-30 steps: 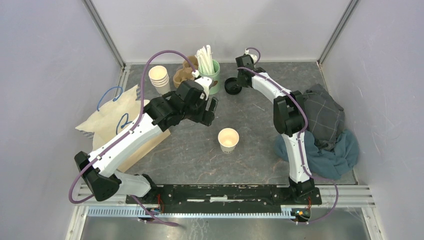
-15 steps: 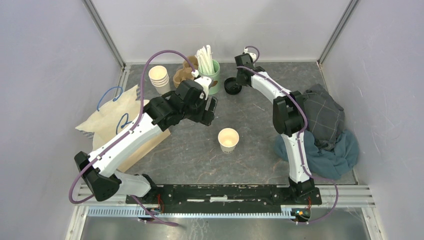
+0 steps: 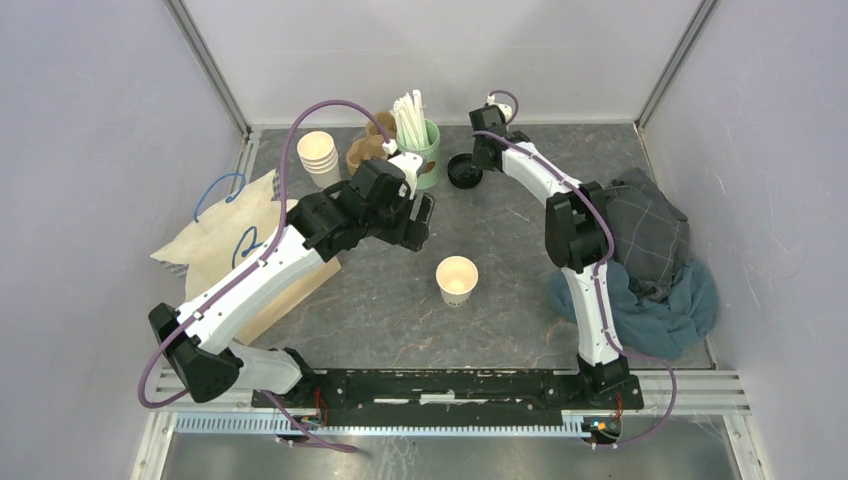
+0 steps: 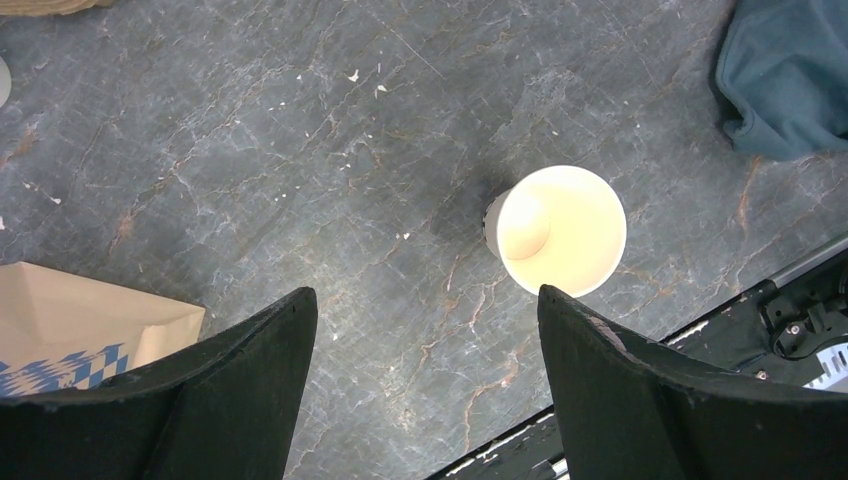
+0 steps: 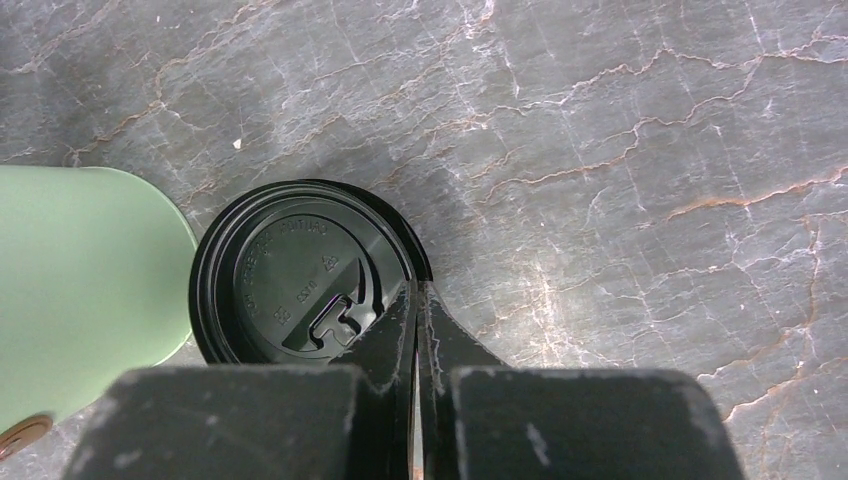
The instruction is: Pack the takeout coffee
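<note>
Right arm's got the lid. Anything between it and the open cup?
Nothing visible. Bare table runs from the black lid, pinched at its rim by the right gripper, to the cup. The open left gripper hangs just left of that line.

**SURFACE AND MATERIAL REFERENCE**

Table [image 4: 250, 150]: dark grey stone-look slab, veined, matt, flecked with pale crumbs.

Left pincer [image 4: 422, 300]: fingers [image 4: 230, 390] of matt black plastic, edges scuffed pale.

Paper cup [image 4: 560, 230], ahead of its right finger: white paper, smooth inside.

Bag [image 4: 70, 320], beside its left finger: brown kraft paper, matt, with a blue-and-white check print.

Cloth [image 4: 790, 80], far ahead to its right: teal fabric, soft, matt.

Right pincer [image 5: 415, 300]: same matt black plastic.

Lid [image 5: 290, 280], at its tips: glossy black plastic with embossed lettering.

Holder [image 5: 80, 280], left of the tips: pale green, smooth, matt.
</note>
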{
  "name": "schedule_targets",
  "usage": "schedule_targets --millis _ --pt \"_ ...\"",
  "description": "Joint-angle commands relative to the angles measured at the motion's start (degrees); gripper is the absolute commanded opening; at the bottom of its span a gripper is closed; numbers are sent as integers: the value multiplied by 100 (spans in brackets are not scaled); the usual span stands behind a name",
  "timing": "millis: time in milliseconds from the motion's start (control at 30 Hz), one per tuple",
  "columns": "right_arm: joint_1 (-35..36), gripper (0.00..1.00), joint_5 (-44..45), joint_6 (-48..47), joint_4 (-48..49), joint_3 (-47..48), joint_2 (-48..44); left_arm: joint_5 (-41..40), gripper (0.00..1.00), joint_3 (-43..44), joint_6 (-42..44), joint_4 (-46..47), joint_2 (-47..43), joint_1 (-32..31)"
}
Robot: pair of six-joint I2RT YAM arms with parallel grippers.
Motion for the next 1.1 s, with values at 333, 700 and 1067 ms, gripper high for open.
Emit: schedule_targets --millis 333,700,1067 --pt "-68 0 -406 19 -8 -24 -635 57 87 97 282 213 -187 52" --pt "-335 0 -1135 225 130 -457 -1003 158 88 208 256 220 -122 116" --pt "-490 0 -2548 -359 19 -1494 -2174 2157 91 606 -806 488 133 1073"
